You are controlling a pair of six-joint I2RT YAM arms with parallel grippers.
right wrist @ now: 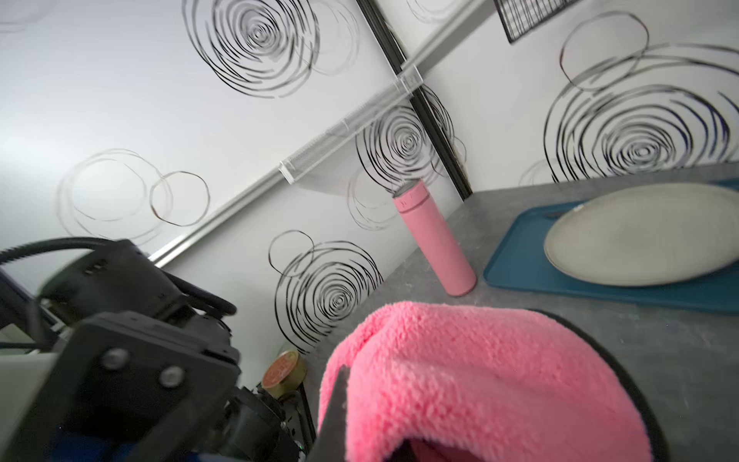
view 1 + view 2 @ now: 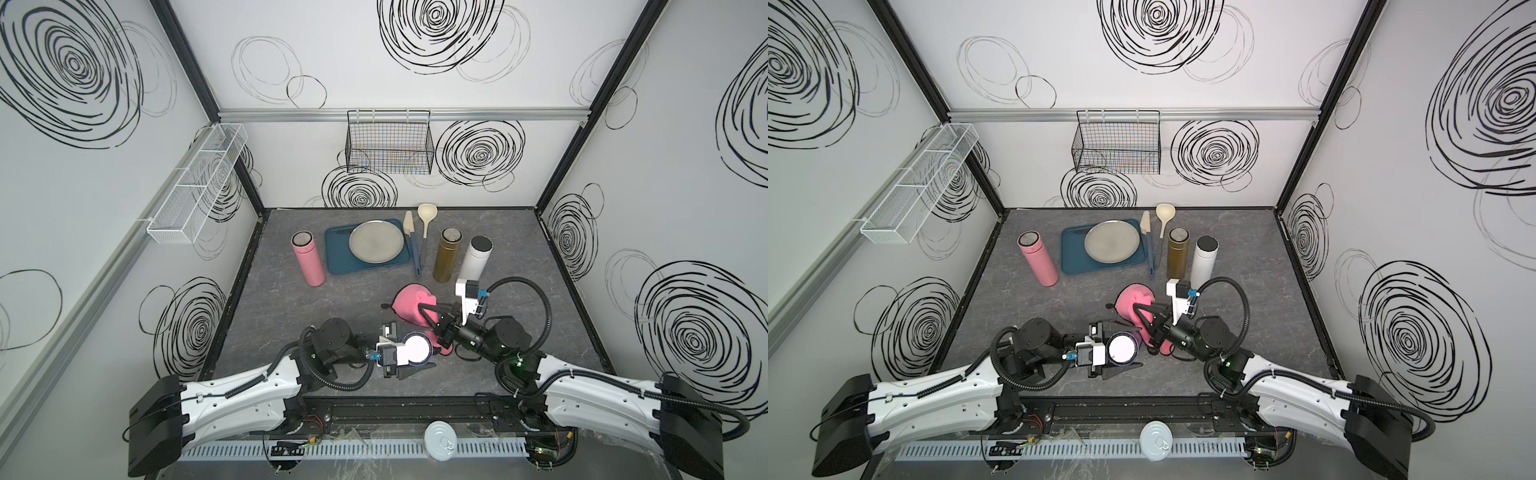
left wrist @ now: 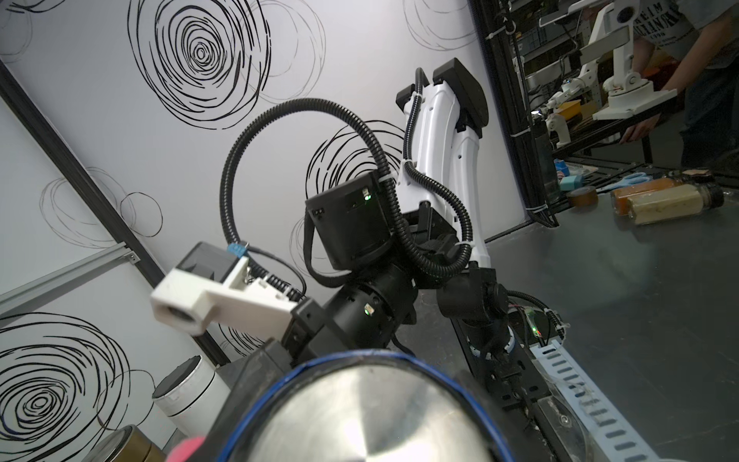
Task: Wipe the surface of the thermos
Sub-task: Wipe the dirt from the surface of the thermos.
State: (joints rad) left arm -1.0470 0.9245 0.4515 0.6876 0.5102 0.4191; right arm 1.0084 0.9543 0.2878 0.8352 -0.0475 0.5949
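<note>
My left gripper (image 2: 409,351) (image 2: 1115,351) is shut on the thermos (image 2: 417,348) (image 2: 1122,348), held above the front of the table with one round end facing up. In the left wrist view that end is shiny steel with a blue rim (image 3: 368,416), and the dark fingers (image 3: 248,380) press its sides. My right gripper (image 2: 428,316) (image 2: 1140,311) is shut on a fluffy pink cloth (image 2: 409,307) (image 1: 480,380), just right of and behind the thermos. A fold of the cloth (image 2: 442,349) hangs right beside the thermos body; contact cannot be told.
At the back stand a pink bottle (image 2: 308,259), a gold bottle (image 2: 446,255) and a white bottle (image 2: 476,257). Between them lie a blue tray (image 2: 336,266) bearing a grey-beige plate (image 2: 376,242), a spatula (image 2: 411,245) and a ladle (image 2: 426,224). A wire basket (image 2: 388,143) hangs on the back wall.
</note>
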